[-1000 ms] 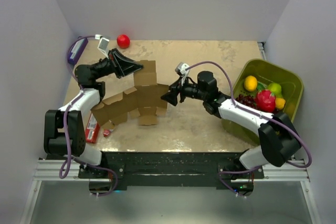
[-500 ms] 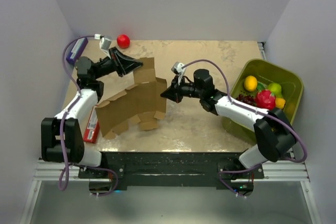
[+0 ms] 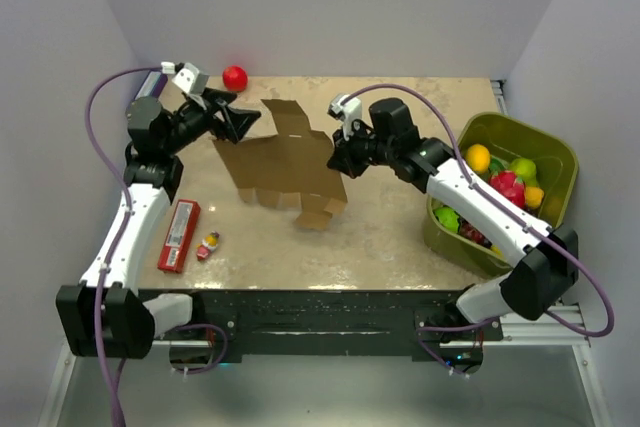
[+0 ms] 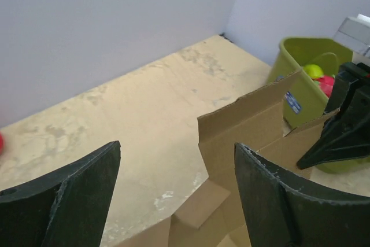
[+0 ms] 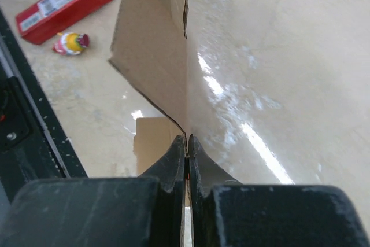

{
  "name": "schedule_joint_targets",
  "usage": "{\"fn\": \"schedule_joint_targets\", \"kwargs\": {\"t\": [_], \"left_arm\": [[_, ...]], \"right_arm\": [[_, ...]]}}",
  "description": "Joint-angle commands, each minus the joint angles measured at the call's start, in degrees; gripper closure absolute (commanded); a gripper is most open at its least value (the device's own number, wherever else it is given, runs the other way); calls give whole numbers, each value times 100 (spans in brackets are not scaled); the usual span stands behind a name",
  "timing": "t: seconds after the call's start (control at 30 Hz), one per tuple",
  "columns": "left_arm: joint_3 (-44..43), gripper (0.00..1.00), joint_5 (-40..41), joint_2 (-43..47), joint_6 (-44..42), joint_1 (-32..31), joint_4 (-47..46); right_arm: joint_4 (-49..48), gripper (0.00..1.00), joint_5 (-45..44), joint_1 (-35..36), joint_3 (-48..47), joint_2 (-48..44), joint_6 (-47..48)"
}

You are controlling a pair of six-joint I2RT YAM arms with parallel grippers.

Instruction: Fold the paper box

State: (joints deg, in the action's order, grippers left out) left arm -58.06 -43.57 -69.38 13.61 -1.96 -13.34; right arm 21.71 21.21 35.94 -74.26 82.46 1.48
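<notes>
The paper box (image 3: 285,162) is a flat brown die-cut cardboard sheet with tabbed flaps, held tilted above the middle of the table. My right gripper (image 3: 338,161) is shut on its right edge. In the right wrist view that gripper (image 5: 186,139) pinches the thin paper box (image 5: 151,56) edge-on. My left gripper (image 3: 238,124) stands open just off the sheet's upper left corner and holds nothing. In the left wrist view, the paper box (image 4: 248,128) rises beyond and between the spread fingers (image 4: 272,195) of the left gripper (image 4: 176,146).
A red ball (image 3: 235,77) lies at the back left. A red flat pack (image 3: 178,235) and a small toy figure (image 3: 209,245) lie near the front left edge. A green bin (image 3: 545,152) holding fruit stands at the right. Walls enclose the table on three sides.
My left gripper opened, let go of the sheet and drew back to the left. My right gripper shut on the sheet's right edge and raised it, swinging it toward the middle.
</notes>
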Motion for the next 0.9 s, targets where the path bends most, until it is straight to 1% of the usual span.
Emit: {"fn": "schedule_joint_targets", "kwargs": {"t": [0.0,0.03,0.07,0.1,0.17,0.2,0.3,0.37,0.47,0.67,0.87], "left_arm": [[-389,17,1164,828,-1069,-216,568],[-416,16,1297,961,-1305,-391,657],[-425,16,1420,1084,-2030,-628,771],[-425,13,1717,1276,-2394,-1266,1050],[-434,10,2026,1375,-3175,-1902,1307],[-477,9,2289,1323,-3345,-2384,1630],[-539,8,2599,981,-3707,-2931,1887],[-601,9,2556,648,-3760,-3073,1958],[-645,8,2310,392,-3716,-3188,2002],[-417,6,2257,303,-3707,-3206,1871],[-302,4,2459,355,-3655,-3197,1721]], "right_arm": [[1683,100,-1074,-8,-940,209,239],[1826,100,-1188,-8,-1089,349,196],[1941,100,-1198,-8,-1334,394,160],[2098,100,-1198,-8,-1441,438,73],[2249,100,-1137,-8,-1783,605,-24],[2406,100,-1102,0,-1889,683,-59],[2609,100,-918,-8,-2136,842,-51],[2619,100,-708,-8,-2111,799,-42],[2601,100,-531,0,-1970,676,46],[2619,100,-337,44,-1759,570,169],[2575,100,-240,88,-1697,561,213]]}}
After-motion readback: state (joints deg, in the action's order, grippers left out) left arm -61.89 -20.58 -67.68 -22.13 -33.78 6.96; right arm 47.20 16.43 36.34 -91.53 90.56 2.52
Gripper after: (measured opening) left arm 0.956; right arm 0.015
